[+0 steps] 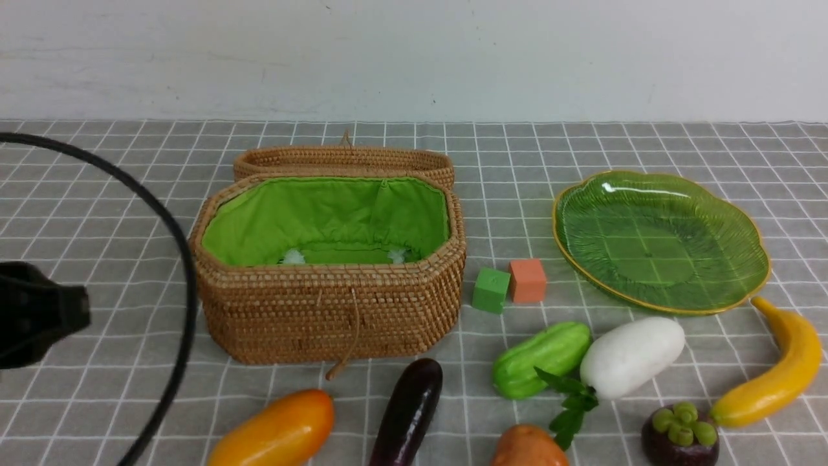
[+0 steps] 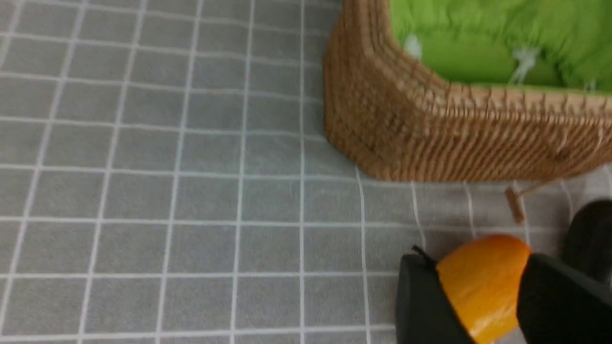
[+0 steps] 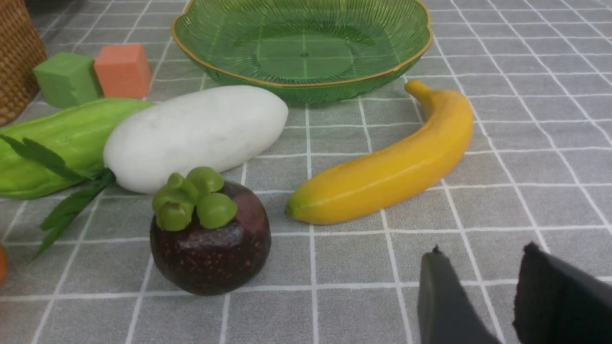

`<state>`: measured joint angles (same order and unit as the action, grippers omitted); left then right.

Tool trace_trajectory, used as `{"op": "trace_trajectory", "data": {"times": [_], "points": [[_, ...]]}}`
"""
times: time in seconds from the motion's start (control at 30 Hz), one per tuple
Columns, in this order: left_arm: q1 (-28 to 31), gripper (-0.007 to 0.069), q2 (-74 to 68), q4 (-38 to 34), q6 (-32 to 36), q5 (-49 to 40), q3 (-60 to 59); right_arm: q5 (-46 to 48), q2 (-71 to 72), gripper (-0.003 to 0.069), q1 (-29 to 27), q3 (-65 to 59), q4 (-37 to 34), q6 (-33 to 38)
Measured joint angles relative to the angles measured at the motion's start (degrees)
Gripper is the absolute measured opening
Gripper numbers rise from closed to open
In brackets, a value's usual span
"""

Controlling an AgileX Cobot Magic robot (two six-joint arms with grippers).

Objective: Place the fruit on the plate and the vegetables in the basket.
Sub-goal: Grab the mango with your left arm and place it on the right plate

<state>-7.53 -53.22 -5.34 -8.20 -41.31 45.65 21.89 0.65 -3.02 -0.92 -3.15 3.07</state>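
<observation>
The basket stands open and holds none of the toys; its lid lies behind it. The plate is bare. The mango, eggplant, potato-like lump, gourd, radish, mangosteen and banana lie on the cloth in front. My left gripper is open, with the mango showing between its fingers; the front view shows nothing touching the mango. My right gripper is open and empty, near the banana and mangosteen.
A green cube and an orange cube sit between the basket and the plate. The left arm's black body and its cable are at the far left. The basket's cord loop hangs down its front.
</observation>
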Motion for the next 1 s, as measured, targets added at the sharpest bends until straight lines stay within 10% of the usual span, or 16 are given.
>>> {"op": "trace_trajectory", "data": {"times": [0.37, 1.0], "points": [[-17.6, 0.0663, -20.3, 8.4, 7.0, -1.2, 5.1, 0.0, 0.0, 0.0242, 0.0, 0.0, 0.0, 0.0], [-21.9, 0.0503, -42.1, 10.4, 8.9, 0.9, 7.6, 0.0, 0.0, 0.0242, 0.0, 0.0, 0.0, 0.0]]}}
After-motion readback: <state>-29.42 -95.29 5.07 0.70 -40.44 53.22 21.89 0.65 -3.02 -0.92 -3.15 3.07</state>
